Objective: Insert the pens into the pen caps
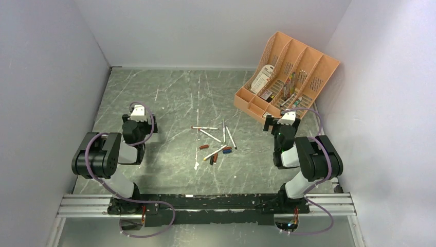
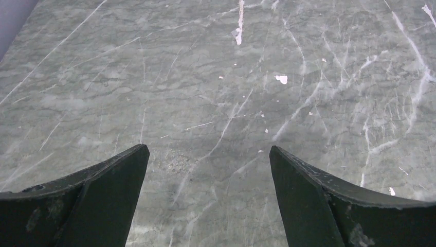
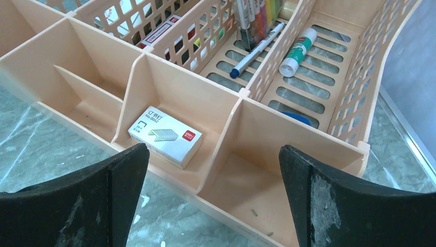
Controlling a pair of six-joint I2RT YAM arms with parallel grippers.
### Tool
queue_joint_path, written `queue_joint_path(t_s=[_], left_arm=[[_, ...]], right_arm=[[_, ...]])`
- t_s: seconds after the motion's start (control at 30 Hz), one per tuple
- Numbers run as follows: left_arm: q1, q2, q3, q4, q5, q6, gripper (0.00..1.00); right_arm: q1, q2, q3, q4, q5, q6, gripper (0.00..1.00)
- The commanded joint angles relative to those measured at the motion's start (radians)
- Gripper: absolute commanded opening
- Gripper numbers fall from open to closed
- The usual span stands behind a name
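Note:
Several thin white pens (image 1: 224, 135) lie scattered on the marble floor at the centre of the top view; one (image 1: 204, 127) lies crosswise at the far left of the heap. Short caps lie among them: three red-brown ones (image 1: 204, 147), a black one (image 1: 212, 159) and a blue one (image 1: 226, 150). My left gripper (image 1: 139, 122) is open and empty, left of the heap, over bare floor (image 2: 208, 149). My right gripper (image 1: 284, 122) is open and empty, right of the heap, facing the organizer (image 3: 213, 149). No pen or cap from the heap shows in either wrist view.
An orange slotted organizer tray (image 1: 288, 77) stands at the back right, close in front of my right gripper (image 3: 241, 103). It holds a white staple box (image 3: 164, 136), a glue stick (image 3: 298, 51) and markers (image 3: 257, 49). White walls close in three sides.

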Motion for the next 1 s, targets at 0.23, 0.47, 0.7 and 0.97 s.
queue_joint_path(t_s=[0.23, 0.47, 0.7, 0.97], left_arm=[[-0.002, 0.005, 0.001, 0.046, 0.022, 0.007, 0.99], [-0.001, 0.004, 0.001, 0.046, 0.023, 0.007, 0.99], [0.005, 0.003, 0.003, 0.043, 0.035, 0.005, 0.99], [0.014, 0.008, 0.007, 0.040, 0.045, 0.003, 0.99]], right_arm=[[-0.012, 0.009, 0.006, -0.004, -0.015, -0.010, 1.00], [-0.004, -0.090, 0.012, -0.076, 0.079, 0.005, 1.00], [0.019, -0.340, 0.314, -0.826, -0.016, 0.251, 1.00], [0.251, -0.404, 0.376, -1.041, -0.075, 0.211, 0.72]])
